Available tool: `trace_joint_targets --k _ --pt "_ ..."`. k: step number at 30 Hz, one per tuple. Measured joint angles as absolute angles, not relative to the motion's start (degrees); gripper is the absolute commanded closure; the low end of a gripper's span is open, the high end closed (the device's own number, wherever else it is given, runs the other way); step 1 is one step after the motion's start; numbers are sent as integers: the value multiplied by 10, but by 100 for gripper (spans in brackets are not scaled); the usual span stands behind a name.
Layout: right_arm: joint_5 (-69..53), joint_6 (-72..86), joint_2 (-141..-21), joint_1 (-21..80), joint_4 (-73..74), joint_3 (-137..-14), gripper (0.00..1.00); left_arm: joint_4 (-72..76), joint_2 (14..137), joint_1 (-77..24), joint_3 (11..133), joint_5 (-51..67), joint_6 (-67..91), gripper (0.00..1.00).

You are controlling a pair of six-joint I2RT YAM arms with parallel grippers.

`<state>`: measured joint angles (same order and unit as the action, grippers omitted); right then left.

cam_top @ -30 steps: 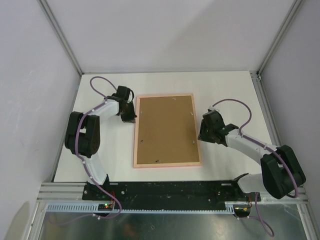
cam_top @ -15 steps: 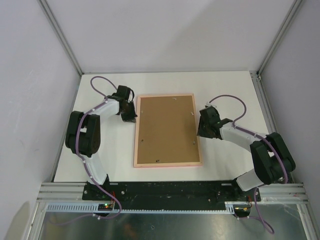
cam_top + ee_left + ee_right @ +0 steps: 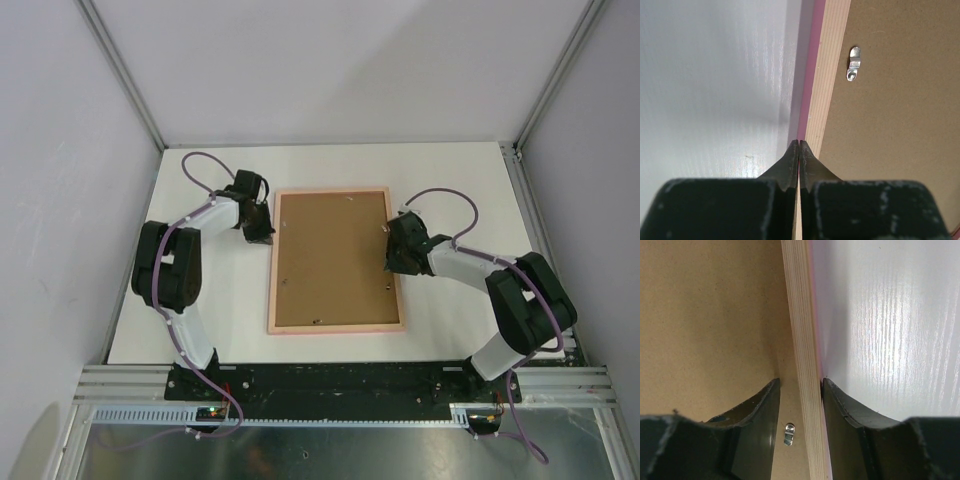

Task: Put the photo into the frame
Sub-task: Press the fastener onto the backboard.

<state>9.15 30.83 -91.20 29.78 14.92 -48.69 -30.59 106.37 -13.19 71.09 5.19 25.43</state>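
Two claws flank the frame (image 3: 336, 329), which lies back-up mid-bench (image 3: 460, 190) with its backing board (image 3: 333, 260) fitted; you can't see the photo. Your left claw (image 3: 798, 150), clenched empty, rests at 9 o'clock. Your right claw (image 3: 800, 385) straddles the 3 o'clock rail, not yet gripping. You probably need to close squarely on that rail next.

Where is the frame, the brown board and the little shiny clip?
frame (image 3: 335, 329): top view, on its rail nearest the arms.
brown board (image 3: 330, 260): top view, in its middle.
shiny clip (image 3: 854, 63): left wrist view, on its metal body.
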Motion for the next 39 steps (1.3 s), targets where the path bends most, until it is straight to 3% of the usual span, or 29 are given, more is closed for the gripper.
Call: trace_joint_targets --k 22,27,39 --pt "102 305 -839 344 200 -462 33 -309 1065 -133 715 51 254 100" --pt "104 311 -838 350 208 -435 34 -309 1065 -133 715 51 254 100" --pt "111 319 -828 352 197 -419 49 -309 1065 -133 715 51 254 100"
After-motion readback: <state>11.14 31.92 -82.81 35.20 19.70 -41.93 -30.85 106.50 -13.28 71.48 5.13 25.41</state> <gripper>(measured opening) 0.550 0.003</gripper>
